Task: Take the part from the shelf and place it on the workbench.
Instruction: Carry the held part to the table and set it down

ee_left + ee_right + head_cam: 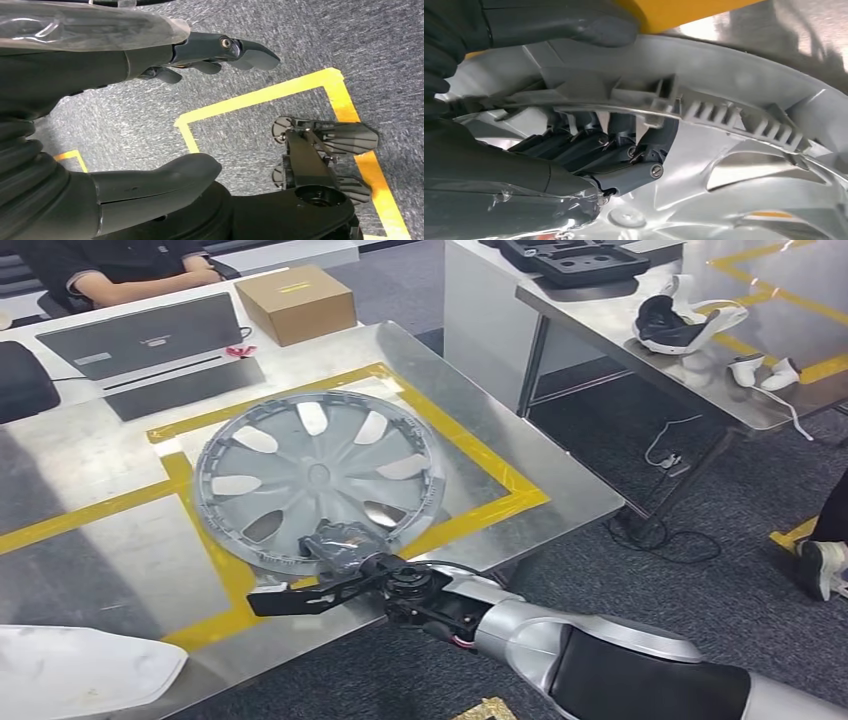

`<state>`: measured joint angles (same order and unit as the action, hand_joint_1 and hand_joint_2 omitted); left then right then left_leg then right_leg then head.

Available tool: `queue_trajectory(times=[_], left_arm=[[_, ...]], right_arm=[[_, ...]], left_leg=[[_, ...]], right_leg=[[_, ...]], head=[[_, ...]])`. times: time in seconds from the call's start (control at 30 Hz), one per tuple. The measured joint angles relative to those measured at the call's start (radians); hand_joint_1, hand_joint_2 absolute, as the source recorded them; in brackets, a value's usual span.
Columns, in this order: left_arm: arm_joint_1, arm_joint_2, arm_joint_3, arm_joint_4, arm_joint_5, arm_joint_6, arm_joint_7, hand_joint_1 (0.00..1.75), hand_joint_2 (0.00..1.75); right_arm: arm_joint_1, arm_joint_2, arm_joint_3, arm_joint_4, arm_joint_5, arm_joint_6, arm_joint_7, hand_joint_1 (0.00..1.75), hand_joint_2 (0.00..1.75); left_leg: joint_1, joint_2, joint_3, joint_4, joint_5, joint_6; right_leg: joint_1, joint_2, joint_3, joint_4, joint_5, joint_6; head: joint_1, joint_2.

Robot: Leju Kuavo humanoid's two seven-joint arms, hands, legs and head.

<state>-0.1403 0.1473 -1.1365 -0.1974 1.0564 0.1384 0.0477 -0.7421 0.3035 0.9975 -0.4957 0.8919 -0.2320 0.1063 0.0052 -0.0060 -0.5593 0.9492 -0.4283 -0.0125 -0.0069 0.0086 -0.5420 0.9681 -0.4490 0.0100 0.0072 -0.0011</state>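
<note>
- While the hubcap [318, 478] lies tilted on the tabletop [90, 540], the right hand [345, 545] reaches in, fingers [589, 150] grasping its near rim.
- Left hand [100, 125] hangs released above the floor.
- Laptop [150, 340] and box [297, 302] sit behind.

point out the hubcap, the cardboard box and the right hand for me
hubcap [318, 475]: head view, on its centre hub, lying on the steel table.
cardboard box [297, 302]: head view, on its top face, far side of the table.
right hand [345, 545]: head view, on the hand's back, at the hubcap's near rim.
</note>
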Motion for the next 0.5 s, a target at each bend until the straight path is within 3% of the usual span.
queue_trajectory(times=[0.03, 0.17, 0.5], left_arm=[[0.0, 0.0, 0.0, 0.0, 0.0, 0.0, 0.0, 0.0, 1.75], [0.001, -0.002, -0.001, 0.0, -0.002, -0.001, -0.005, 0.0, 0.0], [0.001, -0.004, -0.001, 0.0, 0.004, 0.01, -0.007, 0.0, 0.0]], right_arm=[[-0.001, 0.001, 0.0, 0.007, -0.004, -0.002, 0.0, 0.0, 1.75], [-0.011, 0.004, -0.002, 0.027, -0.012, -0.018, -0.007, 0.0, 1.75], [-0.028, 0.012, -0.006, 0.054, -0.011, -0.051, -0.033, 0.0, 1.75]], left_leg=[[0.0, 0.0, 0.0, 0.0, 0.0, 0.0], [0.0, 0.0, 0.002, 0.0, 0.0, 0.0], [0.0, 0.0, 0.006, 0.0, 0.0, 0.0]], right_leg=[[0.0, 0.0, 0.0, 0.0, 0.0, 0.0], [0.0, 0.0, 0.002, 0.0, 0.0, 0.0], [0.0, 0.0, 0.006, 0.0, 0.0, 0.0]], head=[[0.0, 0.0], [-0.001, 0.0], [-0.001, 0.0]])
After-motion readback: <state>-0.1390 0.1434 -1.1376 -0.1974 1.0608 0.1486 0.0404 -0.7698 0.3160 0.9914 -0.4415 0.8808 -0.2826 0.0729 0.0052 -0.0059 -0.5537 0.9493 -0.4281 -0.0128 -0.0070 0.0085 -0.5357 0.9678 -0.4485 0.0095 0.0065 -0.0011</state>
